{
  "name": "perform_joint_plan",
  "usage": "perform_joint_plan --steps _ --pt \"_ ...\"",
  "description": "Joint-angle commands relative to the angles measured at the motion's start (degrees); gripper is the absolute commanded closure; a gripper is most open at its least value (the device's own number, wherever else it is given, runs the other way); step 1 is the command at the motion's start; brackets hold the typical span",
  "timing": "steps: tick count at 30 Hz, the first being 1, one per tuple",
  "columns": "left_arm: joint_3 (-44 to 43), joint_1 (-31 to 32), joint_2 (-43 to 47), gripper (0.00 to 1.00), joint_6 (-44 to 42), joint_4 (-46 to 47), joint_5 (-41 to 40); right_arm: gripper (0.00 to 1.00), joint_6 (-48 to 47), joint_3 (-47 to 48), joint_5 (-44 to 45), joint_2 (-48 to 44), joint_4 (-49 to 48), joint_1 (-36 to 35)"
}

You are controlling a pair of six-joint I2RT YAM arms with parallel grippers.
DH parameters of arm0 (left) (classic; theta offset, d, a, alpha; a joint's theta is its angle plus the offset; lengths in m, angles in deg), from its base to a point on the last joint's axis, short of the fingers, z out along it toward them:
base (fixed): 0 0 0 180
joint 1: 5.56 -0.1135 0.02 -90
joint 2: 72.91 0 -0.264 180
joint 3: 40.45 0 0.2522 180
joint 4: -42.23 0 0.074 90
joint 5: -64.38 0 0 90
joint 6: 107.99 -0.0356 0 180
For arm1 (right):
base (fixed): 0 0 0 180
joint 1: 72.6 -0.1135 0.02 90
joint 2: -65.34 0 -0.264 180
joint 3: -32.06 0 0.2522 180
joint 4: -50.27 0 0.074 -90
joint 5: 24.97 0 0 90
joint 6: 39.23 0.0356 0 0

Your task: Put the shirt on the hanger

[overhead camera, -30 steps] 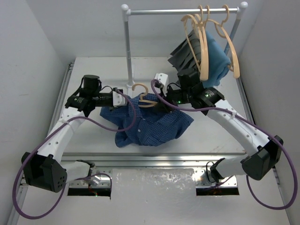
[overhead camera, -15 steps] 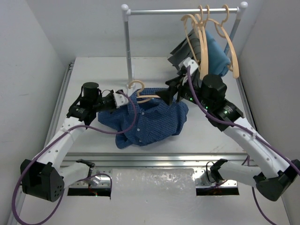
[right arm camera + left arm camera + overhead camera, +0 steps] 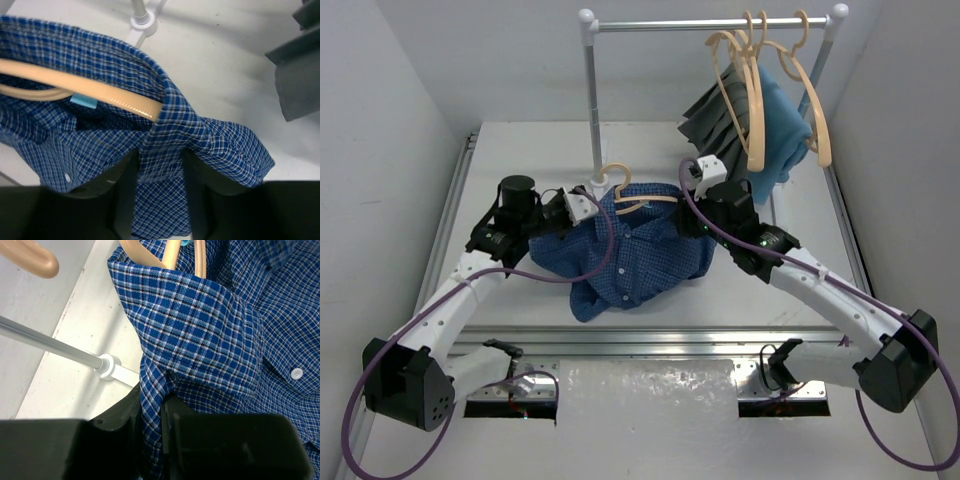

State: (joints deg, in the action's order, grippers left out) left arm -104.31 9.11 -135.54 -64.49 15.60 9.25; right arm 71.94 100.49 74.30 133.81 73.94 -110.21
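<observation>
While the shirt hangs bunched just in front of the rack post, only the left arm holds it at the collar. The left gripper, on the near left of the post's foot, has its jaws clamped on a fold of collar edge; the right gripper, to the post's right, is closing its jaws on the collar edge by the hanger. The hanger sits inside the neck opening, its hook rising beside the post; the shirt's lower part appears to rest on the bench, though the overhead view leaves that uncertain.
</observation>
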Motion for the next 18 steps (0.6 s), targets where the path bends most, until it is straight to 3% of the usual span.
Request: perform_joint_plan --steps 1,3,6,12,16,18 --pt "-2.01 0.62 1.55 1.00 2.55 4.95 1.51 0.62 0.98 0.34 4.78 0.35 -3.93 -0.19" --pt "-2.10 0.62 1.81 1.00 3.34 4.87 2.04 0.82 0.72 0.08 5.92 1.32 -4.55 -0.10" --pt "-2.10 0.62 2.42 1.00 3.96 4.78 3.18 0.99 0.45 -0.18 6.63 2.11 -5.69 -0.10" --pt "-2.54 0.62 2.87 1.00 3.96 3.55 3.71 1.00 -3.23 -0.45 5.50 1.85 -9.29 -0.19" --pt "-2.71 0.70 1.55 1.00 4.84 4.68 3.98 1.00 -9.46 1.04 -9.07 3.60 -13.43 -2.20" --pt "-2.72 0.79 0.76 1.00 5.80 5.48 3.89 1.00 -11.93 3.93 -9.97 6.57 -11.94 -5.61"
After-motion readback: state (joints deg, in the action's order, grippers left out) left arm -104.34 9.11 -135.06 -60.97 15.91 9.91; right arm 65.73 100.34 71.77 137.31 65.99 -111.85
